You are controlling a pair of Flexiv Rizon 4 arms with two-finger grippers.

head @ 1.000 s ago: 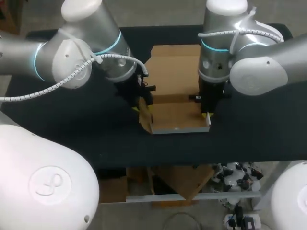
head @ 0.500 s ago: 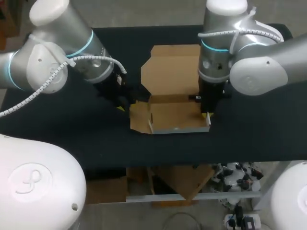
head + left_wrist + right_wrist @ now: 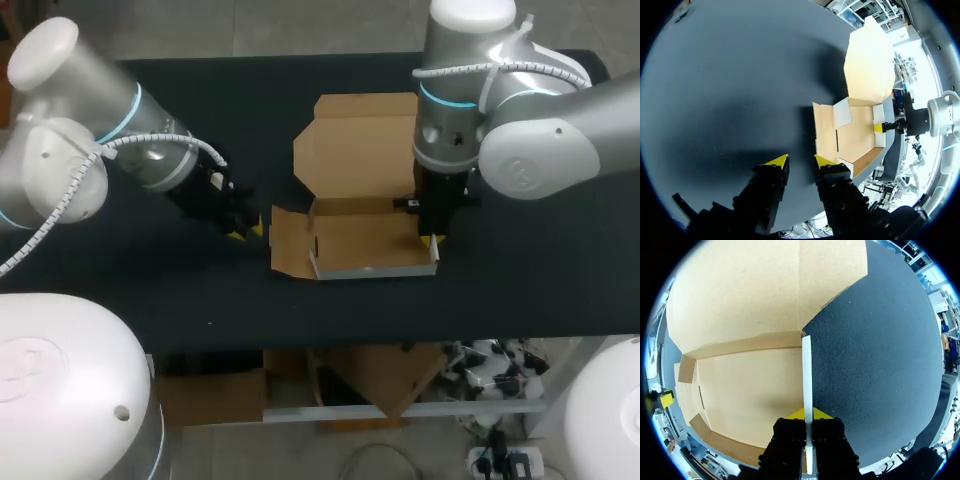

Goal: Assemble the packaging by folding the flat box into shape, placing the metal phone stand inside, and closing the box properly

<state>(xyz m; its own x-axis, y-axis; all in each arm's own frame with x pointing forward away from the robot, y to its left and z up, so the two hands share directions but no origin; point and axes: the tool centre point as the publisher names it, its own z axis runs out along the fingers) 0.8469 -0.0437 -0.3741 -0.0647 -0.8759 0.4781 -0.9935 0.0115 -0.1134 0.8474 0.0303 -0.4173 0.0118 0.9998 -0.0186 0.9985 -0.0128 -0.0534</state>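
The box [image 3: 365, 243] sits near the middle of the counter [image 3: 520, 290], only partly formed. Its front wall stands upright, and the right end effector [image 3: 431, 240] pinches the right side wall [image 3: 806, 375] between its fingers, holding it vertical. The left flap [image 3: 288, 243] lies splayed outward on the counter, and the lid [image 3: 355, 150] lies open and flat behind the base. The left end effector [image 3: 240, 228] hangs just beside that flap, apart from it, its fingers slightly spread with nothing between them.

By this look, the folding is roughly midway. The left side has yet to be raised and locked, and the stand must then go in before the lid is closed and tucked. The metal phone stand is not visible in any view.

The counter is covered in a dark, matte, slightly grainy material. The box and a small dark object are the only loose things seen on it.
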